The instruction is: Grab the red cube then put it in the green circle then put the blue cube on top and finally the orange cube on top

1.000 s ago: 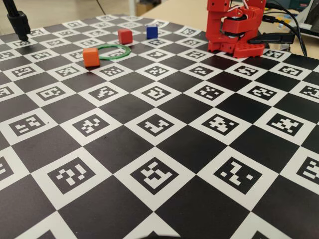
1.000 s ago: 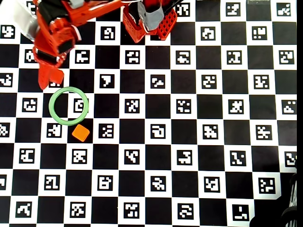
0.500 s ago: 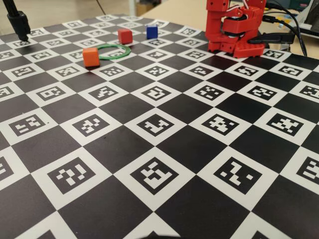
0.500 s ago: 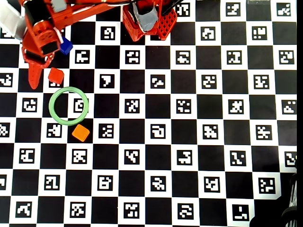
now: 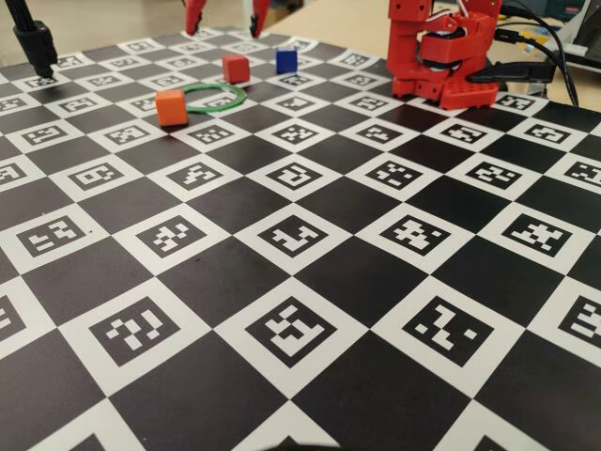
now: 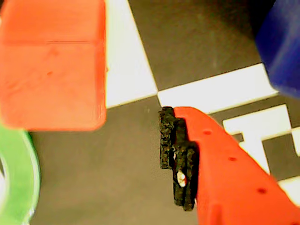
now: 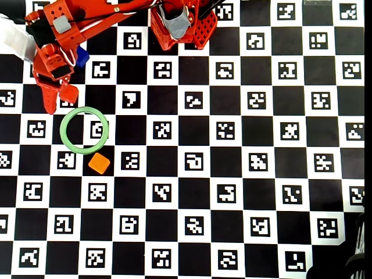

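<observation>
The checkerboard marker mat [image 5: 310, 244] covers the table, each white square printed with a black code. The red arm [image 7: 87, 23] reaches from its base [image 5: 441, 56] toward the left side of the overhead view. Its gripper [image 7: 58, 96] hangs above the mat with the jaws spread apart and nothing between them; in the fixed view two red fingertips [image 5: 194, 19] show at the top edge, well apart. The green circle [image 7: 84, 130] lies flat, its centre open, just below the gripper in the overhead view. The red cube [image 7: 69, 93] sits on the mat beside the ring and outside it, matte and plain. The blue cube [image 7: 82, 57] stands near it, partly hidden by the arm. The orange cube [image 7: 99, 163] rests just outside the ring's far side, bright and turned cornerwise.
</observation>
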Controlling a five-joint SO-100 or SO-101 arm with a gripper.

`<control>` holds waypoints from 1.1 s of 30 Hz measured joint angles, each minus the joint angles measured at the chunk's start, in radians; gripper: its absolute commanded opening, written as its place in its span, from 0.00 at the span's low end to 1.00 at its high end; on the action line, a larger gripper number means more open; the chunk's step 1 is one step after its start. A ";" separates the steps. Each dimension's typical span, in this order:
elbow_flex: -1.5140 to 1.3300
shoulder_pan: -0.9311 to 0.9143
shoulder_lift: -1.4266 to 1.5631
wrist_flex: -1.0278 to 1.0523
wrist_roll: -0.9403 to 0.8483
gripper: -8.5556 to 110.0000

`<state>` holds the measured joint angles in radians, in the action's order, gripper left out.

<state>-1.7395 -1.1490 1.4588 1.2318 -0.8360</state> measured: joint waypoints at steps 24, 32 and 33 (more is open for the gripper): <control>-0.133 0.000 -0.046 -0.256 0.006 0.49; -0.133 0.000 -0.046 -0.258 0.021 0.47; -0.133 0.000 -0.046 -0.258 0.021 0.46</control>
<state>-1.8730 -1.1490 1.4128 0.9741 -0.8145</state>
